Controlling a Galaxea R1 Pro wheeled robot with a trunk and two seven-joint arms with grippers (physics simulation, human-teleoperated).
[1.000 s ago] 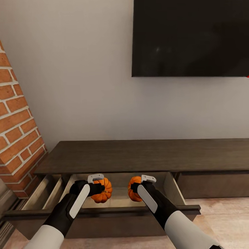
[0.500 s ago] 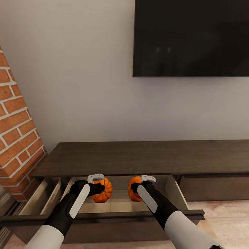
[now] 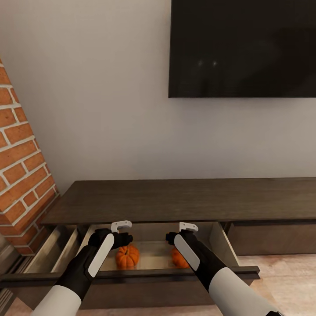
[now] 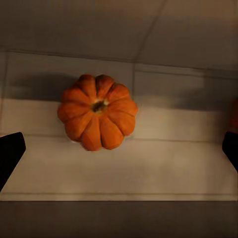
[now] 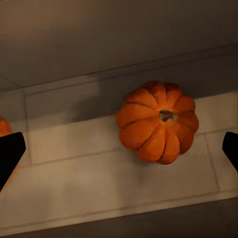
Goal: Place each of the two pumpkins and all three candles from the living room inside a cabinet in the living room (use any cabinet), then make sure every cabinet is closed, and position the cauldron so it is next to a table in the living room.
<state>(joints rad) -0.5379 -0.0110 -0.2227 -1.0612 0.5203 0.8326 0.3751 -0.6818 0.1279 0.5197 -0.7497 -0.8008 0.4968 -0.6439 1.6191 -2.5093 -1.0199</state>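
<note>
A: Looking out from the claws first: our left gripper [image 3: 121, 232] hangs over the pulled-out drawer [image 3: 153, 256] with its fingers spread wide and nothing between them, and the left wrist view has the dark fingertips [image 4: 10, 153] at opposite edges with open space between.

B: The right gripper [image 3: 183, 232] is the same, wide and empty, over the right half of that drawer.

A: Below them, the left pumpkin [image 3: 127, 257] sits on the pale drawer floor, beneath our left claw and apart from it. The right pumpkin [image 3: 179, 258] sits on that floor too, partly hidden behind our right forearm in the head view.

B: Both lie inside the cabinet [image 3: 175, 199], the long dark unit under the wall-mounted television [image 3: 243, 48], with the brick wall [image 3: 22, 162] at the left.

A: To do this step well, we judge we should lift both arms straight up, clear of the drawer walls and front rail, so we don't nudge a pumpkin. Closing can wait, since the candles may share this drawer.

B: Orientation: each pumpkin sits upright, stem [image 4: 99, 106] pointing up toward the wrist camera, ribs fanning out around it. They are round, so neither has a real long axis across the floor; the short axis runs vertically through the stem [image 5: 165, 115].
</note>
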